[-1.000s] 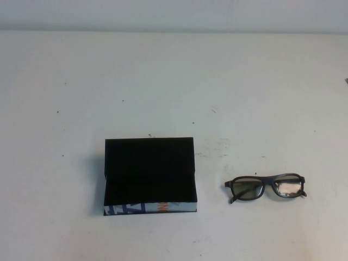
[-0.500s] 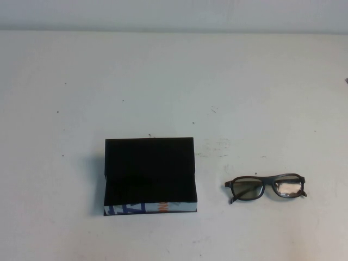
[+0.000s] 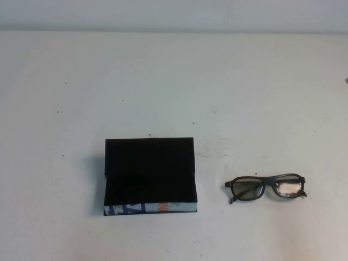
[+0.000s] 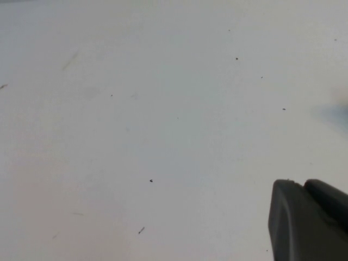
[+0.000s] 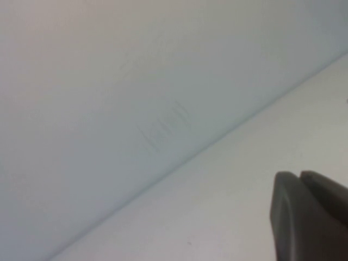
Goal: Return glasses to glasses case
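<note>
On a plain white table [image 3: 174,81], seen from above, the glasses case [image 3: 149,175] is sitting open toward the robot's left of centre, its flap lid folded back away from the robot so the black-lined interior is facing up and ready to receive something. Its white front edge, printed in blue and orange, is facing the robot. The glasses [image 3: 266,187] are lying well apart from it on the robot's right, outside the case, front frame toward the robot with the arms apparently folded behind, which is leaving the frame free to be picked up from above.

Neither arm is showing in the overhead view. The left gripper [image 4: 308,220] is appearing only as a dark corner of finger in its own wrist view, hanging over bare table with nothing between its fingers; it is pressed together. The right gripper [image 5: 310,216] is showing the same way, looking toward the table's far edge and a pale wall [image 5: 109,81], likewise pressed together on nothing.

Judging by the layout, the task is not yet begun, and the right arm is nearer the glasses
</note>
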{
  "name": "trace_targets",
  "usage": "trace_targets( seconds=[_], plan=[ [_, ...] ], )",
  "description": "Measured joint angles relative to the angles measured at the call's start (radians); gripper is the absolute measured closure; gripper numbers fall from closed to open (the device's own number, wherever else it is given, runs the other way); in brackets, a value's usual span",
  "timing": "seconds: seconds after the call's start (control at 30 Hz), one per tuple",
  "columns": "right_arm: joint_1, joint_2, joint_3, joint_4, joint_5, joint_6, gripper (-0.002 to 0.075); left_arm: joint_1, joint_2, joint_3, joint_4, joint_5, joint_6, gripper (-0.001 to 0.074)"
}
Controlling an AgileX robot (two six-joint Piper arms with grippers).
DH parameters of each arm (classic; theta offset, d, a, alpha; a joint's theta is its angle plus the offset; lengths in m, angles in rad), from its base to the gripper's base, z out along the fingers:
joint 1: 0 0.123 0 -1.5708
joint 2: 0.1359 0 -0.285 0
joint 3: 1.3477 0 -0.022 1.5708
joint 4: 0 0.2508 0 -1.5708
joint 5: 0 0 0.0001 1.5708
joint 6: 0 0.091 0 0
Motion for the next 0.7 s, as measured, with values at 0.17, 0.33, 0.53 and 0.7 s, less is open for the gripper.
trace_targets(
  seconds=[0.17, 0.33, 0.53, 0.7],
  plan=[
    [0.0, 0.005, -0.043, 0.091, 0.162, 0.009, 0.0739, 0.0, 0.0, 0.0, 0.0, 0.0, 0.0, 0.0736],
    [0.0, 0.169, -0.257, 0.047, 0.477, -0.011, 0.0739, 0.0, 0.0, 0.0, 0.0, 0.0, 0.0, 0.0736],
    [0.0, 0.474, -0.52, -0.101, 0.856, -0.082, 0.0739, 0.0, 0.0, 0.0, 0.0, 0.0, 0.0, 0.0736],
    [0.003, 0.687, -0.652, -0.194, 1.105, -0.152, 0.0739, 0.0, 0.0, 0.0, 0.0, 0.001, 0.0, 0.0736]
  ],
)
